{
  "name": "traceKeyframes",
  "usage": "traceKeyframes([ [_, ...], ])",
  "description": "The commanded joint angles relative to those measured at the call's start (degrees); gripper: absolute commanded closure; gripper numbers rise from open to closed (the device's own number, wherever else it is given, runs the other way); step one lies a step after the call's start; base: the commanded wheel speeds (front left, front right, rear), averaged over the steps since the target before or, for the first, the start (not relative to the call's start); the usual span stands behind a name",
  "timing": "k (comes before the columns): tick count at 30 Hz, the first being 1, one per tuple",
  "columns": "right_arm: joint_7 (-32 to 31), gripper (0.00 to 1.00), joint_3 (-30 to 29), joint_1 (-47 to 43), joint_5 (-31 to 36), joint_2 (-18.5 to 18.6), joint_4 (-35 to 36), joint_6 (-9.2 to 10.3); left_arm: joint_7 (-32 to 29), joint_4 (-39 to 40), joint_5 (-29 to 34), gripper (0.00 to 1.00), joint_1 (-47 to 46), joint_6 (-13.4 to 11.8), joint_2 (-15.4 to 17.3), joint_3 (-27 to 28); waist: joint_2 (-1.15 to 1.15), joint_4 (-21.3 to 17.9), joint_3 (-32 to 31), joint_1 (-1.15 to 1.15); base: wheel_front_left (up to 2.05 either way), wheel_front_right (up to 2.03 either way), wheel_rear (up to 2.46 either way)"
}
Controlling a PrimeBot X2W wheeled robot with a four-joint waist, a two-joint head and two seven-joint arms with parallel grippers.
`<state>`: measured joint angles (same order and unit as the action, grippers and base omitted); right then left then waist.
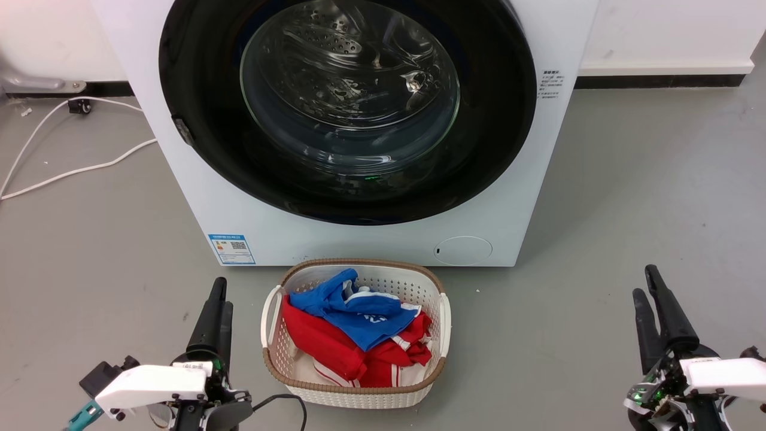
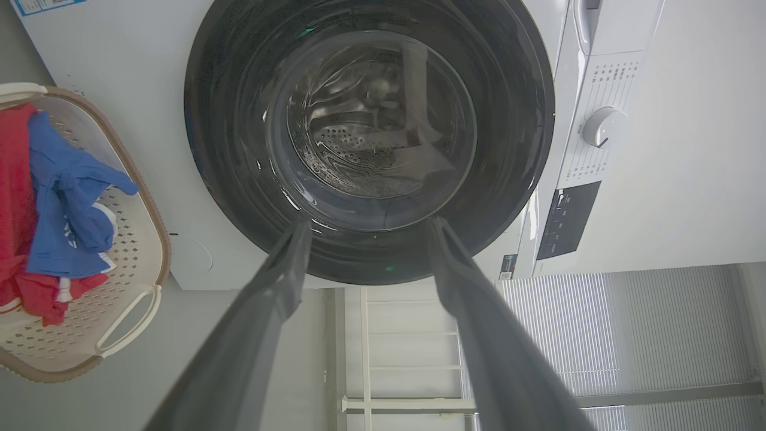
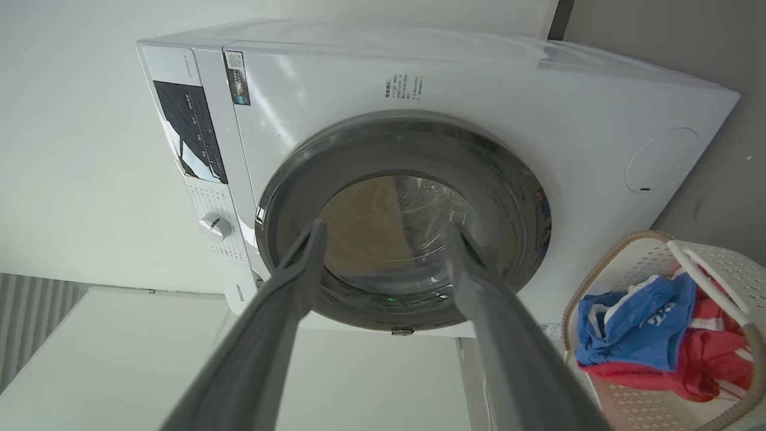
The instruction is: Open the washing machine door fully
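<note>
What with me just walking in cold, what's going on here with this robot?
The robot faces a washing machine whose round black door is shut. Its left hand and right hand are both open and empty, held up at about door height on either side of a white laundry basket of red and blue clothes standing in front of the machine. Neither hand touches the door, so the opening has not yet begun.

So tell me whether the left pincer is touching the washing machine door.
Apart. Head view: the left pincer is held up higher than the laundry basket, with grey floor between its tips and the washing machine door.
</note>
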<state>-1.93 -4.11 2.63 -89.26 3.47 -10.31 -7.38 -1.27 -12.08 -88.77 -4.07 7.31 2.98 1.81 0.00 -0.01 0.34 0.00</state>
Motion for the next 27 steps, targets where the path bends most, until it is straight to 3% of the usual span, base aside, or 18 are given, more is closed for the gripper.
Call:
traceKeyframes([
  [1, 0.66, 0.0, 0.38, 0.61, 1.38, 0.89, 1.7, -0.04, 0.53, 1.61, 1.41, 0.0, -1.24, 0.07, 0.24, -0.25, 0.0, 0.02, 0.07, 0.0, 0.0, 0.0, 0.0],
  [7, 2.25, 0.0, 1.42, 0.49, 7.86, 2.26, 2.95, -0.05, 1.94, 3.51, 7.65, 0.0, -1.32, 0.08, 0.21, -0.73, 0.0, 0.07, 0.15, 0.0, 0.0, 0.0, 0.0],
  [16, 4.27, 0.0, 1.87, -0.1, 22.8, 2.98, 4.12, -0.06, 3.88, 4.42, 18.98, 0.0, -1.26, -0.3, 0.18, -2.24, 0.0, 0.22, 0.0, 0.0, 0.0, 0.0, 0.0],
  [21, 4.73, 0.0, 1.72, -0.58, 30.09, 2.75, 5.0, -0.07, 4.88, 4.54, 30.28, 0.0, -1.42, -0.58, 0.18, -4.19, 0.0, 0.26, -0.04, 0.0, 0.0, 0.0, 0.0],
  [27, 4.55, 0.0, 1.61, -1.08, 37.69, 2.42, 6.51, -0.08, 6.04, 5.03, 39.45, 0.0, -1.5, -1.24, 0.15, -6.1, 0.0, 0.23, -0.02, 0.0, 0.0, 0.0, 0.0],
])
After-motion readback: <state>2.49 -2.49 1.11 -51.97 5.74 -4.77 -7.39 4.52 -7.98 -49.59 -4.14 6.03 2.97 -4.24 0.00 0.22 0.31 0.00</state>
